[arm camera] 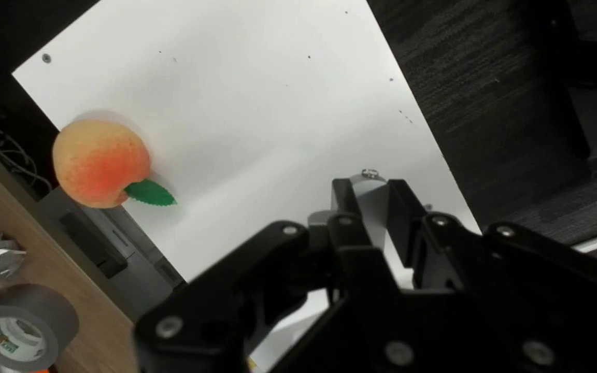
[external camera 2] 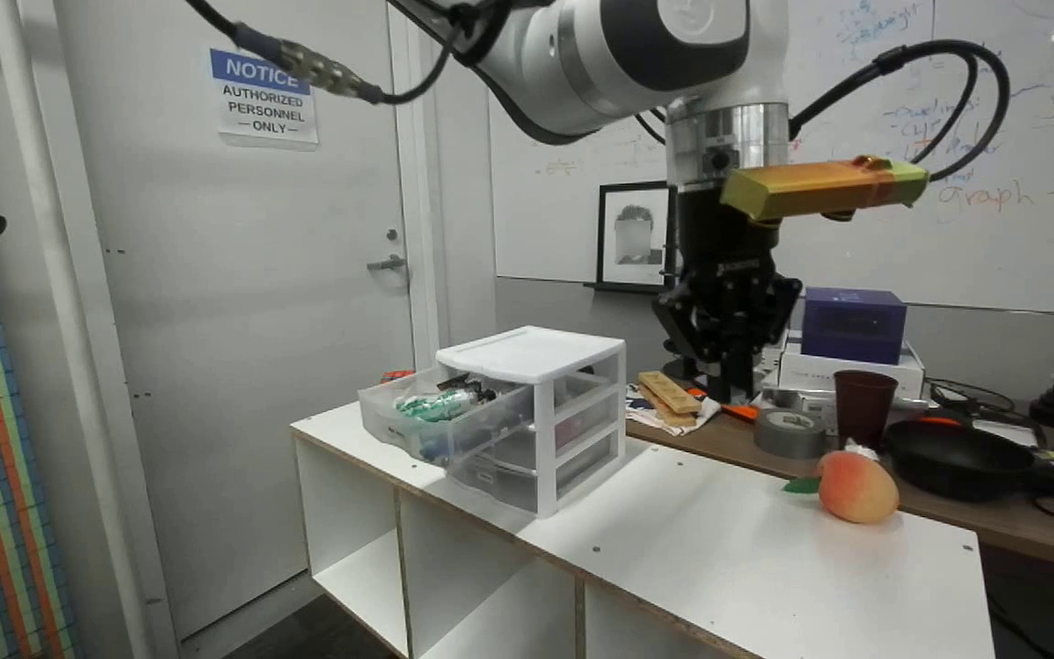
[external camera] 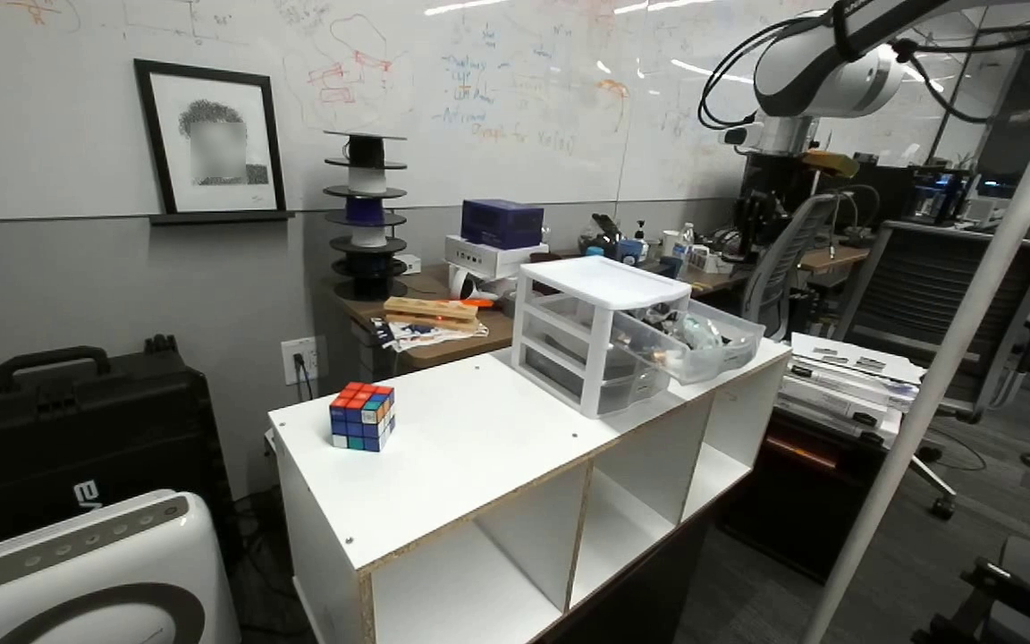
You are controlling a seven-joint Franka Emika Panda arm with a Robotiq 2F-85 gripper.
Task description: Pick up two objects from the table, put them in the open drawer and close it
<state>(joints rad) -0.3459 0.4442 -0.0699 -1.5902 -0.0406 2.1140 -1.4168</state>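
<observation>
Peach (external camera 2: 859,488) and puzzle cube (external camera: 362,417) sit near opposite short edges of the desk (external camera 2: 765,567), the drawer (external camera: 721,360) pulled out; the hand (arm camera: 372,191) is barely parted, pinching something or not, I can't tell.

Open air lies between the tool (arm camera: 371,194) and the peach (arm camera: 102,163). The drawer box (external camera: 598,344) stands in the way between peach and cube (external camera: 362,417). Wide counter (external camera: 470,438) lies free beside the cube. The open drawer (external camera 2: 396,432) has room above, but stuff (external camera 2: 445,403) sits inside.
</observation>
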